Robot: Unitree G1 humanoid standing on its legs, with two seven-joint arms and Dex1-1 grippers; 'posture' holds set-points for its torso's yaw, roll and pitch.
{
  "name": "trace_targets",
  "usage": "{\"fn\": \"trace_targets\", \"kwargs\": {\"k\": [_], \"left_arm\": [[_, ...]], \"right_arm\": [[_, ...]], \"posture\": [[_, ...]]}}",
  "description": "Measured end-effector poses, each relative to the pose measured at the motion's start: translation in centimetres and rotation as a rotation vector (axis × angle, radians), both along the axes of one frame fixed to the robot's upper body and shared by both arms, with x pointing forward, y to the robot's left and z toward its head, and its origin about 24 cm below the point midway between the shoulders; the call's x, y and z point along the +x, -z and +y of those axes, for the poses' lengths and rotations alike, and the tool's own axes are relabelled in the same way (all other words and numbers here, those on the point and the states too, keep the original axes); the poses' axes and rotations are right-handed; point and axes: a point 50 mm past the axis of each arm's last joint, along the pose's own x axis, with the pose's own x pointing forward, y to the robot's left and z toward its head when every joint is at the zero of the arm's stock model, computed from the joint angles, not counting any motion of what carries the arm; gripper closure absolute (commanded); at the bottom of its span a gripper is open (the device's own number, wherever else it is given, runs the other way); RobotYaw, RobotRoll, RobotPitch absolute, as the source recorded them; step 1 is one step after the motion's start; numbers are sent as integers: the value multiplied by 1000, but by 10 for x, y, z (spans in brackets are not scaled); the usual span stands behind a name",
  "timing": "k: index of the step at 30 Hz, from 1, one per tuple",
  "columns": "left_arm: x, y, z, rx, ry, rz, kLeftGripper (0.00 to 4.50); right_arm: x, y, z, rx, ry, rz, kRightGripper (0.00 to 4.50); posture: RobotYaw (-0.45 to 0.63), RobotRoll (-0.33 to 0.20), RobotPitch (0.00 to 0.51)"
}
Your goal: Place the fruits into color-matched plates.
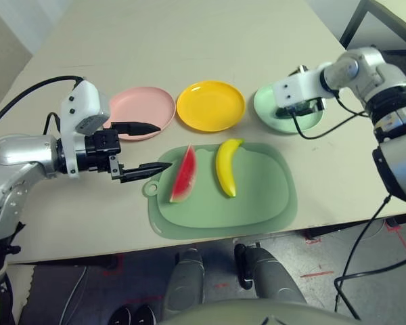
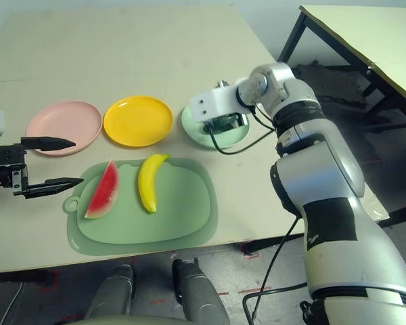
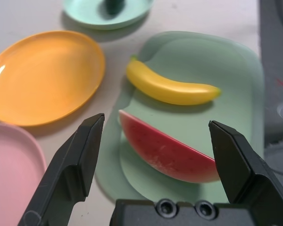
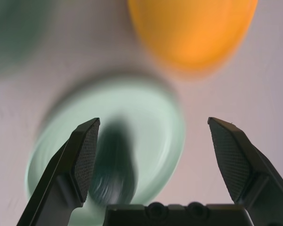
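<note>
Watermelon wedge [image 1: 184, 174] on mat [image 1: 257, 210] near counter's front edge, likely light, rigid, slick plastic; grip across flat red faces; left tool [image 1: 143, 147] wide open, empty, just beside; right tool [image 4: 158, 160] open, empty.

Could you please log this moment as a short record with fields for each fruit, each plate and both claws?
watermelon wedge: on the cutting mat, left part
banana: on the mat, right of the wedge
avocado: lying in the mint green plate
pink plate: holds no fruit
orange-yellow plate: holds no fruit
left claw: open, beside the mat's left edge, pointing at the wedge
right claw: open above the mint green plate, holding nothing
</note>
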Motion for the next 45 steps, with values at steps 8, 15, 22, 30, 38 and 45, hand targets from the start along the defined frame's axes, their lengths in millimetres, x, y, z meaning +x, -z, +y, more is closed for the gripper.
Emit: {"fn": "trace_targets", "kwargs": {"k": [8,15,22,30,38,45], "left_arm": [[-6,-6,14,104,103,10,0],[-10,-4,22,185,121,32,0],[-9,-1,27,219,101,36,0],[-9,-2,28,223,91,30,0],[-8,-2,29,225,78,19,0],[-7,-3,29,219,76,10,0]], "right_arm": [[-56,35,31,-51,-287,188,12],[-65,59,46,-88,-325,249,12],[-51,63,65,-87,-300,210,12],[-49,82,79,-131,-315,242,12],[-48,90,87,-180,-313,252,306],[-45,94,78,-244,-234,308,2614]], "posture": [[45,0,180],[53,0,180],[57,0,184],[67,0,188],[72,0,191],[64,0,189]]}}
